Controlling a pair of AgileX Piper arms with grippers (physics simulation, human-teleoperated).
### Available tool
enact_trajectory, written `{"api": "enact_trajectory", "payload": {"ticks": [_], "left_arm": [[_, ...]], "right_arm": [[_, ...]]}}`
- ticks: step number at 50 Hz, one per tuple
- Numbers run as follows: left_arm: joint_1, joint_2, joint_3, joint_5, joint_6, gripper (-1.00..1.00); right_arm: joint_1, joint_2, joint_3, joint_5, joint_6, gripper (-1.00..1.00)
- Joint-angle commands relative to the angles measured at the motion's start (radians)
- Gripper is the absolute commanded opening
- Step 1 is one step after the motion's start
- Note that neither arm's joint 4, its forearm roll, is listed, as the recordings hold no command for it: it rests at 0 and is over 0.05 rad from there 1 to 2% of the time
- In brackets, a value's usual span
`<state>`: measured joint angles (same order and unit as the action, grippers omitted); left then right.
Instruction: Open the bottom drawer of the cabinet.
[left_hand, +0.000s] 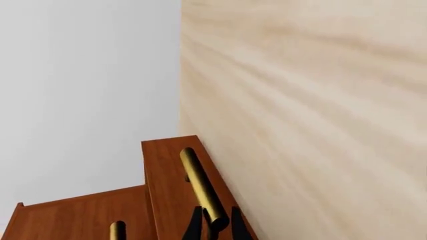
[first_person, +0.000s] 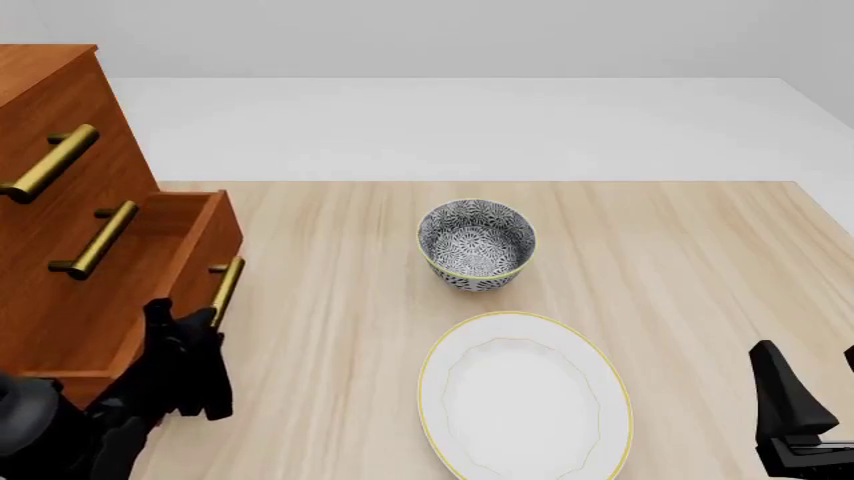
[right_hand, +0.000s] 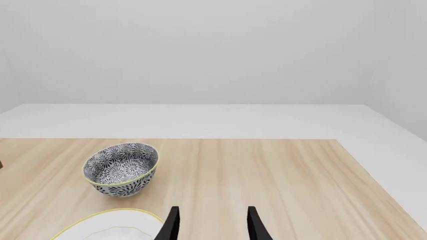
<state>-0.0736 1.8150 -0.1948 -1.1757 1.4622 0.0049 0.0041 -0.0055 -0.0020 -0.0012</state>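
The cabinet (first_person: 54, 150) stands at the table's left edge, reddish-brown with brass bar handles. Its bottom drawer (first_person: 214, 235) juts out past the two drawers above it. My left gripper (first_person: 203, 322) is shut on the near end of that drawer's brass handle (first_person: 227, 285). In the left wrist view the two dark fingers (left_hand: 194, 226) flank the end of the handle (left_hand: 200, 182) on the drawer front (left_hand: 163, 170). My right gripper (right_hand: 212, 227) is open with nothing in it, low at the front right (first_person: 787, 400).
A patterned bowl (first_person: 477, 243) sits mid-table, also in the right wrist view (right_hand: 121, 169). A white oval plate (first_person: 523, 395) with a yellow rim lies in front of it. The light wooden table (first_person: 667, 260) runs right of the cabinet.
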Motion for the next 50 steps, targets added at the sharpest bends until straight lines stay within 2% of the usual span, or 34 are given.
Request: {"api": "enact_trajectory", "payload": {"ticks": [1,4,5,30,50], "left_arm": [[-0.044,-0.018,-0.087,-0.042,0.008,-1.00],[-0.043,-0.015,-0.086,-0.043,0.010,-1.00],[-0.042,-0.014,-0.087,-0.043,0.011,1.00],[-0.037,-0.013,-0.086,-0.035,-0.007,1.00],[-0.005,-0.070,0.005,-0.044,-0.035,1.00]], "right_arm": [[0.000,0.000,0.000,0.000,0.000,1.00],[0.000,0.000,0.000,0.000,0.000,1.00],[0.000,0.000,0.000,0.000,0.000,1.00],[0.000,0.000,0.000,0.000,0.000,1.00],[0.000,0.000,0.000,0.000,0.000,1.00]]}}
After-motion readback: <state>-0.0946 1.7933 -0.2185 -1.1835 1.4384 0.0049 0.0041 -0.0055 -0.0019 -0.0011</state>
